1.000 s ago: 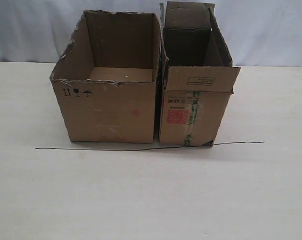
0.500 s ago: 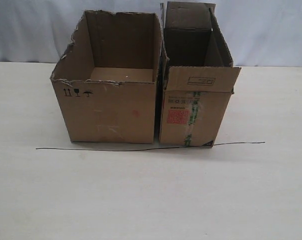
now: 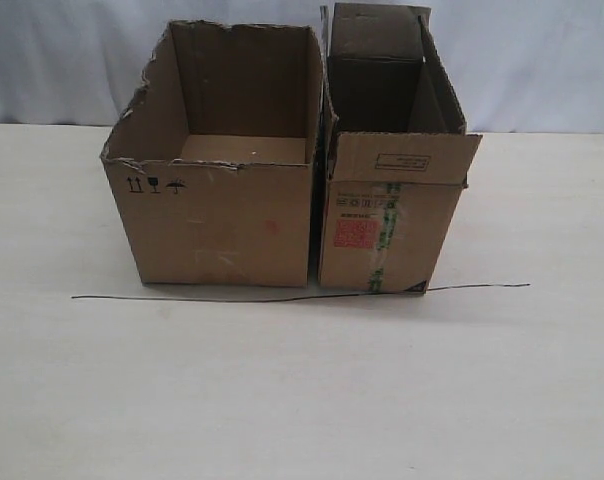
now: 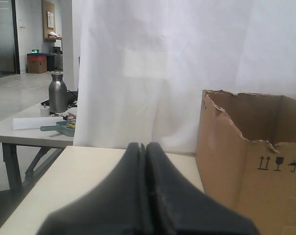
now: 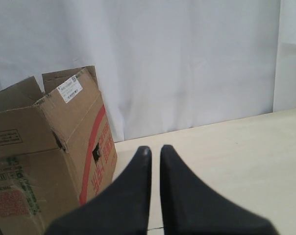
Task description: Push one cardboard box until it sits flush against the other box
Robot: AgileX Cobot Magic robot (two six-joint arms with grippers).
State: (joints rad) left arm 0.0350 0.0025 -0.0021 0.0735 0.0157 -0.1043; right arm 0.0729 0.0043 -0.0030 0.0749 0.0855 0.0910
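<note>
The other box (image 3: 222, 225) and the cardboard box (image 3: 382, 235) stand side by side in the upper middle of the frame, with only a dark sliver between them, too thin for fingers. Open desk (image 3: 282, 400) fills the lower half and runs past both outer sides. A thin dark line (image 3: 182, 297) lies flat along their front. A pale backdrop (image 3: 542, 60) rises behind them.

Laboratory or office test bay: a white curtain (image 4: 162, 73) screens a pale worktop (image 3: 282, 400). Beyond it stand a grey desk (image 4: 30, 134) bearing a steel flask (image 4: 57, 92), polished floor (image 4: 20, 90), glass door (image 4: 1, 36) and wall noticeboard (image 4: 49, 19).
</note>
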